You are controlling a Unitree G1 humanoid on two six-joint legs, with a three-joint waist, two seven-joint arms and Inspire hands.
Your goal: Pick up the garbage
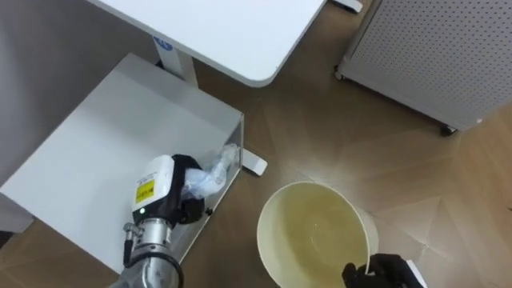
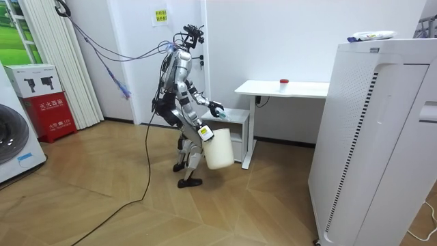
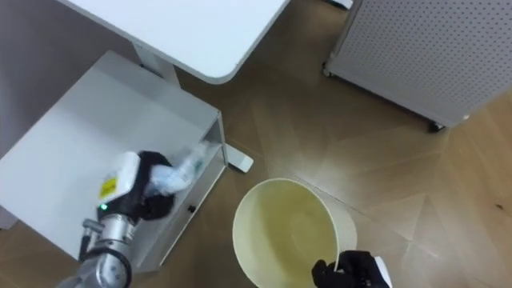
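Observation:
A crumpled clear plastic bottle is the garbage. My left hand is shut on it, holding it over the front right corner of a low white cabinet. A cream-coloured bin hangs below and to the right of the bottle. My right hand is shut on the bin's near rim. In the room view I stand bent forward beside the white desk, with the bin at knee height and my left hand stretched out above it.
The white desk top crosses the top of the eye views, its leg foot resting on the wooden floor beside the cabinet. A perforated white unit on castors stands at the upper right. A tall white appliance fills the room view's right.

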